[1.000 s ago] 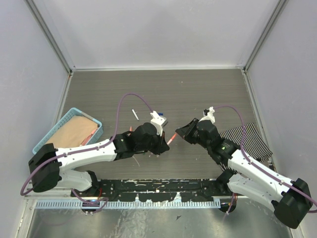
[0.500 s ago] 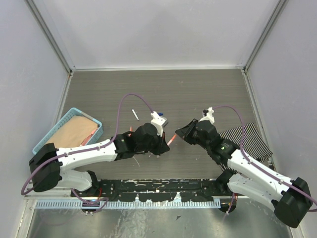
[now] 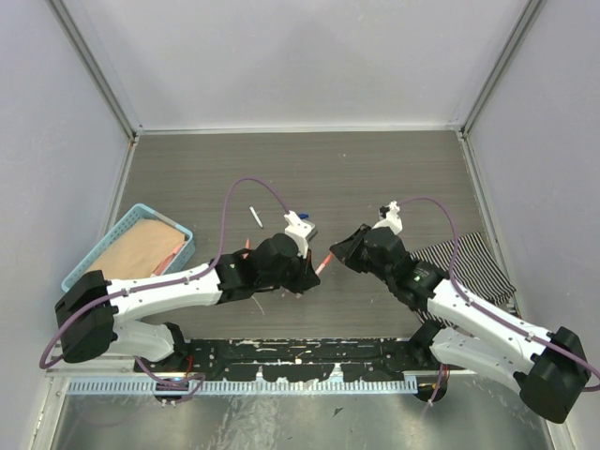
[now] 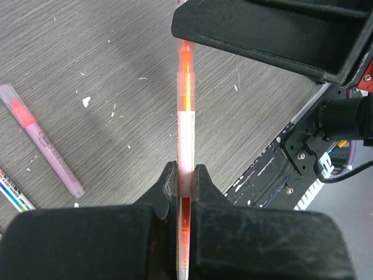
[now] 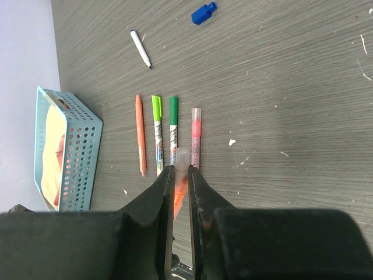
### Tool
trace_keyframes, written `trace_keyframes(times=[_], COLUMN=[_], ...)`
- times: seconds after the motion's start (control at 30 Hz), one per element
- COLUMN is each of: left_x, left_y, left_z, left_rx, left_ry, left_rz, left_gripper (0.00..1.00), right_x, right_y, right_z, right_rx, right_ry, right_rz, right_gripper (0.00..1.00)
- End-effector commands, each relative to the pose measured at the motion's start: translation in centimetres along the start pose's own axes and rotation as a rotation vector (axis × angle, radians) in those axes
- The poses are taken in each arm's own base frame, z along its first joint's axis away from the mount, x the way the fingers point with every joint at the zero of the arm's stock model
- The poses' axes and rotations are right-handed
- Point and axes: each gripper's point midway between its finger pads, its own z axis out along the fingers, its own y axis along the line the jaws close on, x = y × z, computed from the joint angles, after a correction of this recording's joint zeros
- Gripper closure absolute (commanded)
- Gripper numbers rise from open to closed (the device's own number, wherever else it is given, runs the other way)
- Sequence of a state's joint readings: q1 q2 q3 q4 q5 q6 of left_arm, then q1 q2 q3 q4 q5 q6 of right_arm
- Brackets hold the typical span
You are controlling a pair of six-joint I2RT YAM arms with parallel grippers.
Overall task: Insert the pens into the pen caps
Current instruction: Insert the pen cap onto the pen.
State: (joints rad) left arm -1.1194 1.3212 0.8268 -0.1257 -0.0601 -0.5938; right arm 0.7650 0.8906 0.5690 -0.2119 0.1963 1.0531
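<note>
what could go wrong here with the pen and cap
1. The left gripper holds the pen far from its tip, so a slight tilt might miss the cap.
2. The right gripper pinches the cap at the very end of its jaws; a hard push could knock it out.

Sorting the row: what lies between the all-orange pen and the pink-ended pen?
A light-green-ended pen and a dark-green-ended pen, in the right wrist view.

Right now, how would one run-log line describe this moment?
left pincer: shut on pen | right pincer: shut on cap | pen tip: at right pincer, seating hidden | loose: blue cap
</note>
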Motion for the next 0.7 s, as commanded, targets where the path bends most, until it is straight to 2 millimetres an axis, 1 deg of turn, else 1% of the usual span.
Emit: trace_keyframes(times=[0.0, 0.2, 0.23, 0.27, 0.43, 0.53, 0.67], left_x=[-3.6, -4.9, -5.9, -6.5, -8.8, -9.6, -10.4], left_y=[-1.3, -1.4, -2.0, -2.2, -3.3, -3.6, -4.0], left_z=[0.0, -0.4, -1.3, -1.6, -2.3, -2.4, -2.8], left_rx=[0.035, 0.06, 0.085, 0.099, 0.146, 0.156, 0.169], left_ry=[-0.145, -0.239, -0.282, -0.31, -0.422, -0.46, -0.499], left_rz=[-0.02, -0.016, -0.016, -0.014, 0.019, 0.042, 0.053], left_gripper=[1.0, 1.0, 1.0, 1.0, 1.0, 1.0, 1.0], right_x=[-0.3, -1.0, -1.2, -1.4, -2.7, -3.3, -3.8], right_y=[3.9, 5.5, 6.0, 6.4, 8.9, 10.1, 10.8], right_z=[-1.2, -1.8, -2.0, -2.2, -3.3, -3.9, -4.5], right_rx=[-0.11, -0.154, -0.166, -0.177, -0.235, -0.265, -0.285], right_ry=[0.015, -0.013, -0.02, -0.026, -0.062, -0.08, -0.095], right_rz=[-0.034, -0.096, -0.109, -0.124, -0.2, -0.241, -0.282], right_gripper=[0.99, 0.99, 0.99, 0.99, 0.99, 0.99, 0.99])
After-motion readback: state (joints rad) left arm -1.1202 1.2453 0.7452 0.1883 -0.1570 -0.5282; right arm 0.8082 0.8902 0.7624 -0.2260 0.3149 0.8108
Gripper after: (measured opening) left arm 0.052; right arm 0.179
